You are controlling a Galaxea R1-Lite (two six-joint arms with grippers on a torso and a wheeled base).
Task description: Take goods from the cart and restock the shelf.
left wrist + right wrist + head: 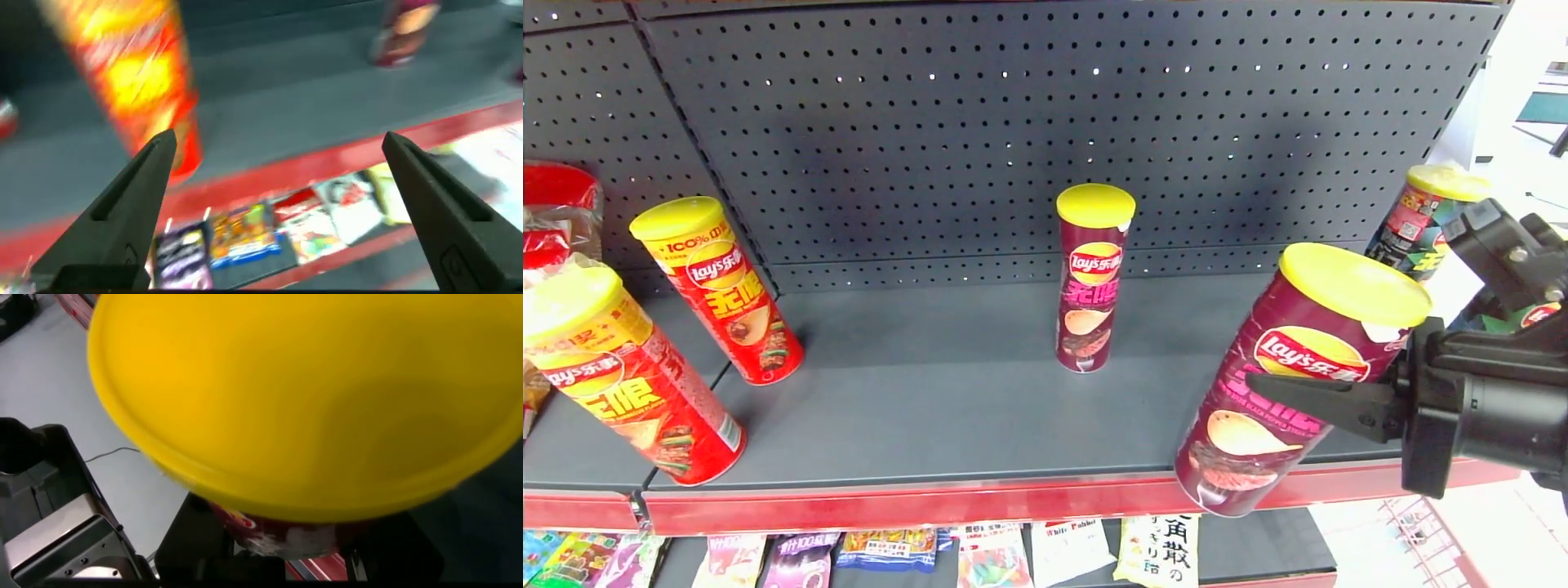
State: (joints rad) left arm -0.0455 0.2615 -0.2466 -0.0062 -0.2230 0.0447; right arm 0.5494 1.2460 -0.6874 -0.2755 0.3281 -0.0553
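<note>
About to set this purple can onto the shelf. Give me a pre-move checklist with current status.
1. Grip: right gripper is shut on the held can around its body: ok.
2. Landing spot: bare shelf deck to the right of the standing purple can: ok.
3. Base over the deck: it overlaps the red front lip: not ok.
4. Held can upright: cannot tell.
5. Left gripper open and empty: ok.

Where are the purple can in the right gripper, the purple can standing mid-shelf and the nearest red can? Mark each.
held purple can [1307,353]: head view, logo on its side.
mid-shelf purple can [1093,286]: head view, middle of its label.
nearest red can [629,390]: head view, middle of its label.
</note>
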